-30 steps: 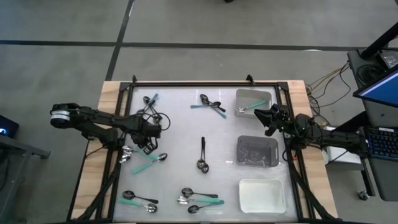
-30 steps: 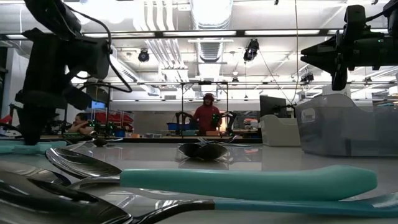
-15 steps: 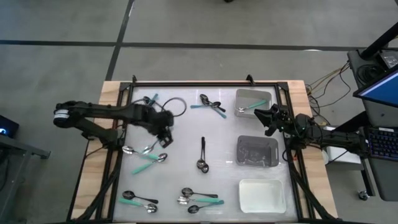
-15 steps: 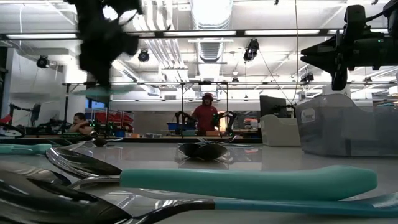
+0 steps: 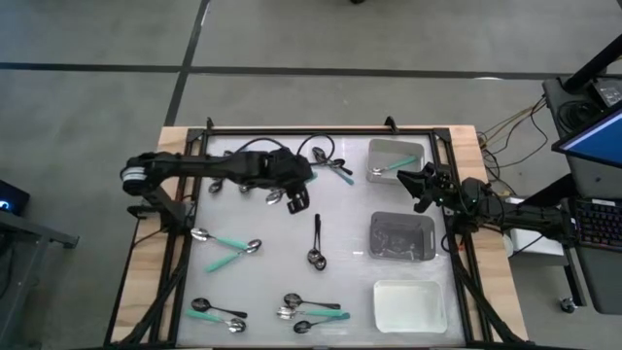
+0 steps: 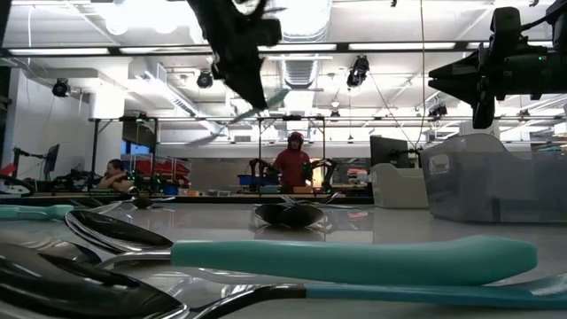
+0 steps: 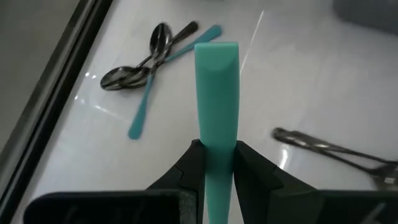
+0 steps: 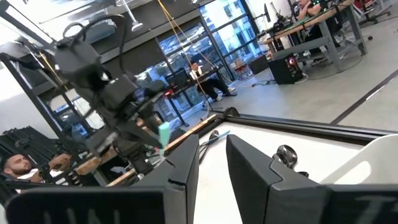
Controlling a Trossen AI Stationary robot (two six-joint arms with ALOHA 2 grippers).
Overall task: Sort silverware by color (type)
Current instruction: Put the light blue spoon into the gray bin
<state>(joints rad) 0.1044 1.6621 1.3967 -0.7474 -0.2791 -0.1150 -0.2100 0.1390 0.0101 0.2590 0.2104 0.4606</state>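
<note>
My left gripper [image 5: 295,197] hangs over the table's middle, slanting down, shut on a teal-handled spoon [image 7: 216,81]. The spoon's flat handle end sticks out past the fingertips, and its bowl shows beside the gripper, on its left. In the low view the gripper [image 6: 246,62] is high above the table. My right gripper [image 5: 409,179] waits at the right, between the two far trays, open with nothing between its fingers [image 8: 186,168]. Other silverware lies flat on the table: a far pair [image 5: 330,163], a black spoon [image 5: 316,243], teal-handled ones [image 5: 228,248] and near clusters [image 5: 311,309]. My left gripper pinches the spoon's teal handle [image 7: 216,134] between its two fingers, one on each narrow edge. The handle runs along the fingers, its free end pointing forward and up. The spoon is lifted clear of the table.
Three trays stand along the right side: a far one [image 5: 418,148] holding a teal-handled spoon, a grey middle one [image 5: 428,222] and a white near one [image 5: 432,321]. A black frame rims the table. A pair of spoons [image 7: 146,59] lies under the left gripper's path. People sit in the room beyond.
My left gripper has risen from the spoon cluster at the table's left and swung toward the right and slightly toward the far edge. It rolled and tipped as it went. The teal-handled spoon has come up with it, lifted clear of the table.
</note>
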